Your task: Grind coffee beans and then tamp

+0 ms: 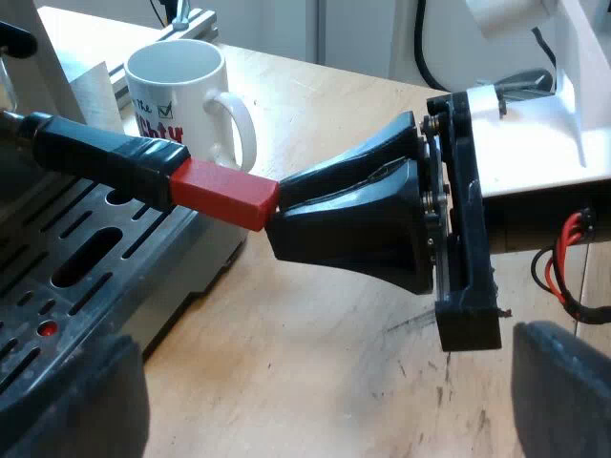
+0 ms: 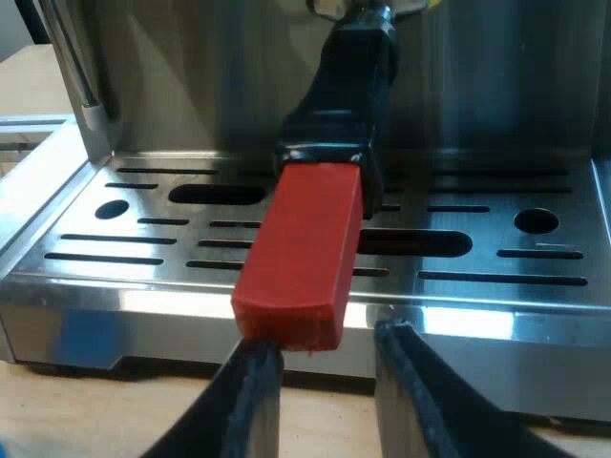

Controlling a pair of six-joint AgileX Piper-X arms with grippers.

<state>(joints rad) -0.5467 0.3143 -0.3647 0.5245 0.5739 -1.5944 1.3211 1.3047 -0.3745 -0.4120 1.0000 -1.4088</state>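
Observation:
The holder's dark handle (image 1: 95, 153) sticks out from the espresso machine's front, ending in its red end (image 1: 221, 194). My right gripper (image 1: 278, 202) is at the tip of that red end. In the right wrist view the red end (image 2: 301, 248) hangs over the drip tray, and my right gripper (image 2: 329, 351) has its fingers apart just at the end's face, one finger under its corner. The jaws do not close on it. My left gripper (image 1: 315, 405) is open over the wooden table, with nothing between its fingers.
A white mug (image 1: 181, 95) with print stands on the wooden table (image 1: 315, 334) beside the machine. The slotted metal drip tray (image 2: 477, 258) lies under the handle. The machine's steel front (image 2: 191, 86) rises behind it.

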